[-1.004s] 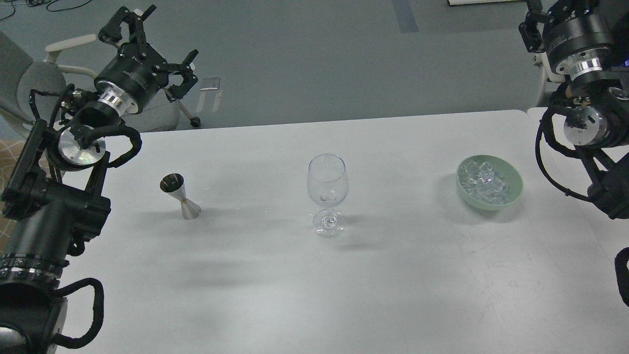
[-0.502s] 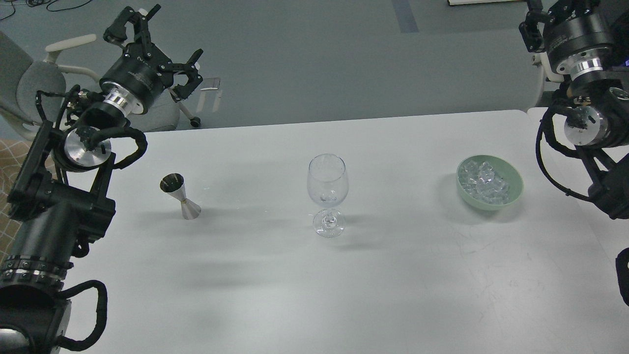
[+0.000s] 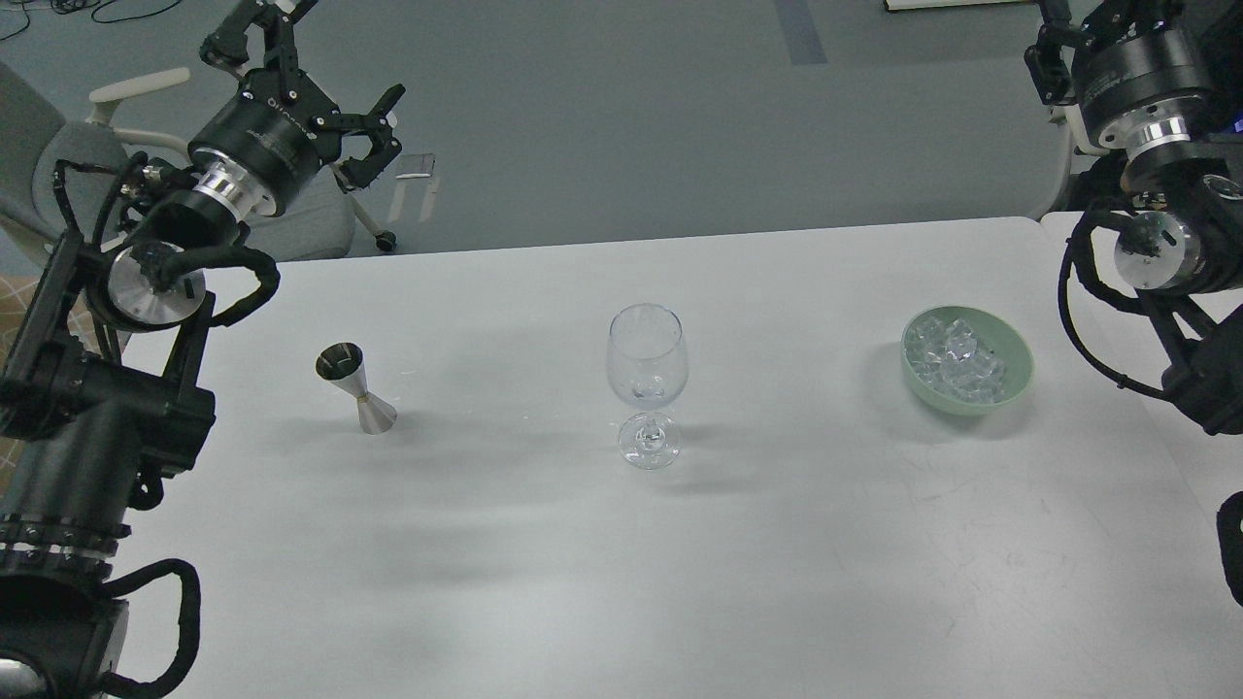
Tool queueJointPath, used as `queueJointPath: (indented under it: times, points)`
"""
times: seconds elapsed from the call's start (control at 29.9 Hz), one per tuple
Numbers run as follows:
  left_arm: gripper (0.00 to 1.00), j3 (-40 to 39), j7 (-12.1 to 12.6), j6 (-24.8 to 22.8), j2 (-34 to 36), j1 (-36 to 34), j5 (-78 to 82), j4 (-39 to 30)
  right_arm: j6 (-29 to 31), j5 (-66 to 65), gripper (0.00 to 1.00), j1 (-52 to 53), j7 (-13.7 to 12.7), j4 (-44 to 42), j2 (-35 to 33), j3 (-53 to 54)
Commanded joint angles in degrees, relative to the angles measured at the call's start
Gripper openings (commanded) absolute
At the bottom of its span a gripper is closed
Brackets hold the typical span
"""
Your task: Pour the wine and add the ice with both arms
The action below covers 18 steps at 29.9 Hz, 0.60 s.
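While many ice cubes [image 3: 959,362] fill one bowl [image 3: 1010,388], one glass [image 3: 648,383] stands.

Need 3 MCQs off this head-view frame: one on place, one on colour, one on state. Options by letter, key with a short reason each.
1. Where does the wine glass stand on the table?
A. left of the jigger
B. between the jigger and the bowl
C. right of the bowl

2. What colour is the bowl that holds the ice?
A. pale green
B. red
C. black

3. What state is the left gripper in?
A. shut on the jigger
B. shut on the glass stem
C. open, holding nothing, raised beyond the table's far edge

Key:
1 B: the jigger is to its left, the bowl to its right.
2 A: its rim and wall are pale green.
3 C: its jaws are spread, with nothing between them, well away from the jigger.
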Motion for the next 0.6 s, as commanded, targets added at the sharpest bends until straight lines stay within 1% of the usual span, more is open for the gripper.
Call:
queueJointPath:
  times: [0.0, 0.1, 0.2, 0.23, 0.3, 0.33, 0.43, 0.5, 0.57]
  points:
    - [0.97, -1.15, 2.62, 1.58, 0.18, 1.08, -2.15, -2.52, 0.00, 0.00, 1.00, -0.04, 0.00, 0.00, -0.01, 0.00]
    - [0.97, -1.33, 2.79, 2.28, 1.75, 2.22, -3.64, -4.10, 0.00, 0.00, 1.00, -0.13, 0.00, 0.00, 0.08, 0.00]
    - [0.96, -1.51, 3.67, 3.42, 4.22, 5.82, -5.57, -8.05, 0.00, 0.00, 1.00, -0.13, 0.00, 0.09, -0.01, 0.00]
    - [0.96, -1.94, 4.46, 4.03, 5.09, 7.65, -7.32, -10.15, 0.00, 0.00, 1.00, -0.13, 0.00, 0.09, -0.01, 0.00]
    - [0.96, -2.73, 5.34, 5.09, 5.89, 9.68, -9.00, -12.27, 0.00, 0.00, 1.00, -0.13, 0.00, 0.09, -0.01, 0.00]
    - [0.96, -3.69, 6.21, 6.40, 6.50, 11.61, -10.23, -14.02, 0.00, 0.00, 1.00, -0.39, 0.00, 0.09, -0.10, 0.00]
    - [0.96, -6.77, 7.36, 8.52, 6.94, 15.65, -11.29, -17.89, 0.00, 0.00, 1.00, -0.48, 0.00, 0.27, -0.45, 0.00]
    - [0.96, -8.35, 8.06, 8.96, 6.94, 17.33, -11.38, -19.57, 0.09, 0.00, 1.00, -0.57, 0.00, 0.27, -0.45, 0.00]
    - [0.95, -10.99, 9.47, 9.14, 6.86, 20.40, -11.55, -21.85, 0.09, 0.00, 1.00, -0.57, 0.00, 0.27, -0.36, 0.00]
